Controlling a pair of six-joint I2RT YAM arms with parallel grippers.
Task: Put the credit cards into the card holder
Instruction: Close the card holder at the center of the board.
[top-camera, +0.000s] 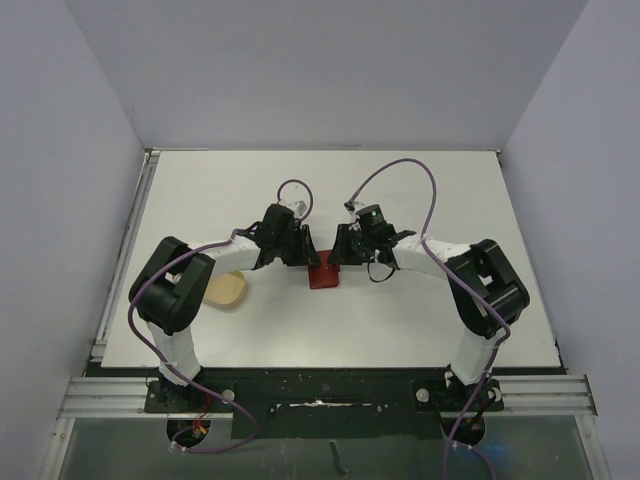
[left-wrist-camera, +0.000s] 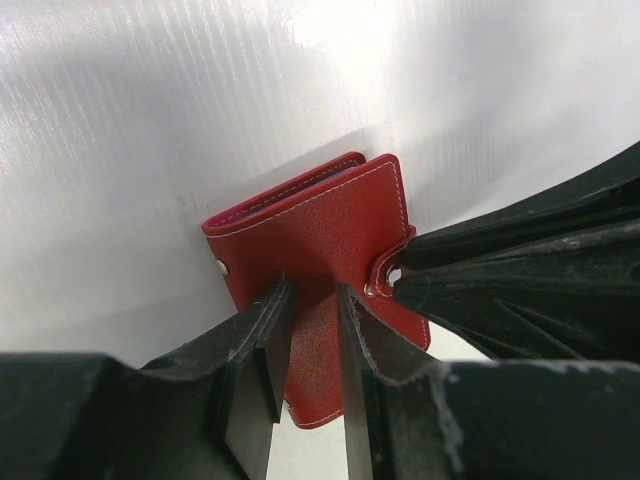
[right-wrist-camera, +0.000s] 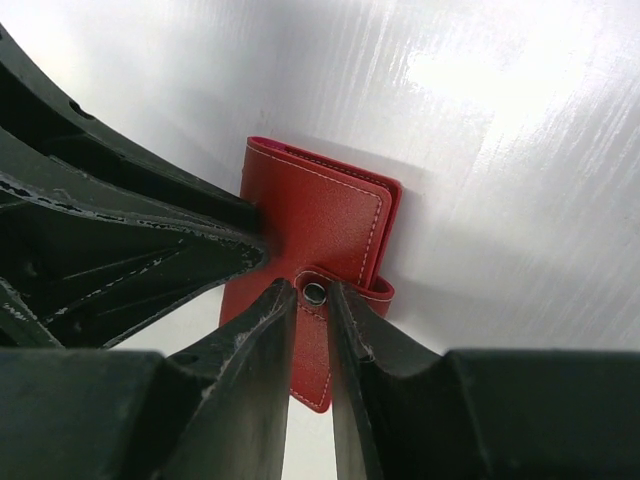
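Red card holder (top-camera: 323, 275) lay folded on the worktop (top-camera: 420, 200), dead centre between my 2 arms. It was soft stitched leather, light and floppy at the fold, so I judged it would skate on that smooth surface unless 1 side was pinned. My left fingers (left-wrist-camera: 262, 340) were narrow, tips over the cover, red leather showing in the gap. Pinching or only pressing, I could not tell. My right fingers (right-wrist-camera: 250, 340) were narrow too, either side of the snap tab (right-wrist-camera: 315, 292), grip or no grip unclear. Best hold, I reckoned: the tab for peeling open, the cover edge for bracing. No credit cards showed anywhere. A tan dish (top-camera: 228, 292) lay off to my left.
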